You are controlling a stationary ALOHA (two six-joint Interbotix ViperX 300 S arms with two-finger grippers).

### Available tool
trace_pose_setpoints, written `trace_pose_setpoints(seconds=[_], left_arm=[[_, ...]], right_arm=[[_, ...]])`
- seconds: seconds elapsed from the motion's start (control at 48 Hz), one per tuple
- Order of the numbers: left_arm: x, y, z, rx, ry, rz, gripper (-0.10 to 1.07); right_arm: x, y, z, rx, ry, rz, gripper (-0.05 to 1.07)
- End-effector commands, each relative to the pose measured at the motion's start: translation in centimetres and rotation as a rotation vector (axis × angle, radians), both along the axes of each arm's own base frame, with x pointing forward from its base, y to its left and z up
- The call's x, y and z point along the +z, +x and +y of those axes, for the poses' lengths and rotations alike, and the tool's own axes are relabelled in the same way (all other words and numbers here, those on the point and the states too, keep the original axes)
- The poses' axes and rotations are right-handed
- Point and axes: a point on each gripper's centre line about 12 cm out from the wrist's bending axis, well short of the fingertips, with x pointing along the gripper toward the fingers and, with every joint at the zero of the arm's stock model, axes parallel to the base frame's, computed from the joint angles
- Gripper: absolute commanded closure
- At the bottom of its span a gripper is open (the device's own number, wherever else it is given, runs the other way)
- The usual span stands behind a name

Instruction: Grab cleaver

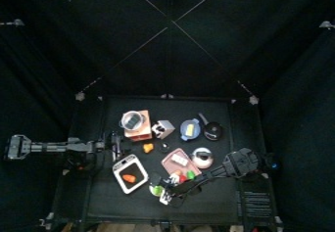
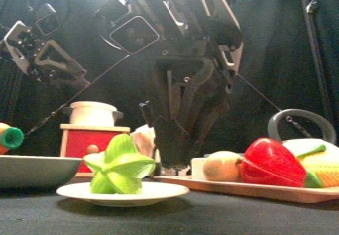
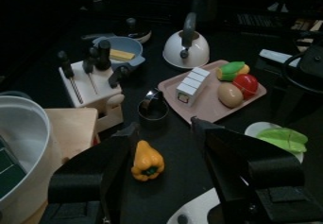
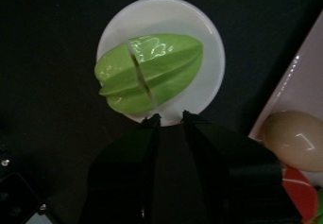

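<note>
A pale knife block [image 3: 86, 80] stands with black handles [image 3: 98, 50] sticking out of it. No blade shows, so I cannot tell which handle is the cleaver's. In the top view the block [image 1: 163, 128] sits mid-table. My left gripper [image 3: 172, 163] hangs wide open on the block's near side, apart from it, to the left of a small orange pepper [image 3: 147, 160]. My right gripper [image 4: 169, 124] is open with nothing between its jaws, low over a green star fruit [image 4: 149, 69] on a white plate [image 4: 190, 25] at the table's front.
A white kettle [image 3: 184, 48], a pink tray [image 3: 202, 105] with blocks, an egg and a red pepper [image 3: 246, 81], a metal bowl [image 3: 19, 147] on a wooden board and a small dark ladle [image 3: 151, 105] crowd the table. The star fruit [image 2: 122, 165] stands at the front edge.
</note>
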Motion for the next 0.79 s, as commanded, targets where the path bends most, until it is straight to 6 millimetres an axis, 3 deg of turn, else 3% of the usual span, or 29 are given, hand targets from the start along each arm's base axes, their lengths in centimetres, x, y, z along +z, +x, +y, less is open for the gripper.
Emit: trace_pose_setpoints(seconds=[0.0, 0.25, 0.5, 0.771], left_arm=[[0.7, 0.3, 0.1, 0.005, -0.001, -0.025, 0.12], [0.9, 0.4, 0.1, 0.005, 0.001, -0.036, 0.12], [3.3, 1.1, 0.1, 0.000, 0.014, -0.161, 0.12], [4.8, 1.5, 0.7, 0.030, 0.007, -0.213, 0.12]], right_arm=[[3.4, 0.5, -0.3, 0.011, -0.011, -0.077, 0.35], [6.3, 0.9, -2.6, 0.027, -0.102, -0.156, 0.35], [10.2, 1.8, -8.8, 0.050, -0.296, -0.318, 0.35], [12.0, -0.1, -15.4, -0.011, -0.319, -0.397, 0.35]])
